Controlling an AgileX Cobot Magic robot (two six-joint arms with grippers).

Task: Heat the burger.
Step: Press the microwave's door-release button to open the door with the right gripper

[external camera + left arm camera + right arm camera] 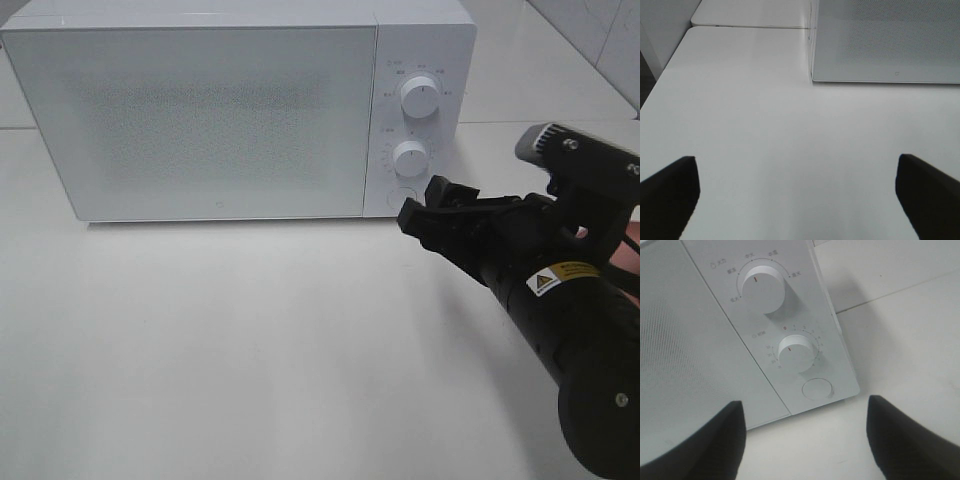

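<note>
As the microwave (220,110) is shut, your right tool (425,203), jaws apart, faces its round button (817,389), presumably the release; left tool (797,195) also spread.

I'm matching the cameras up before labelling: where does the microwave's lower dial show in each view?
Exterior high: the lower dial is on the control panel at the microwave's right end, right of the picture's centre.
Left wrist: not in it.
Right wrist: the lower dial is near the middle, between the upper dial and the round button.
Shared landmark: the microwave door.
</note>
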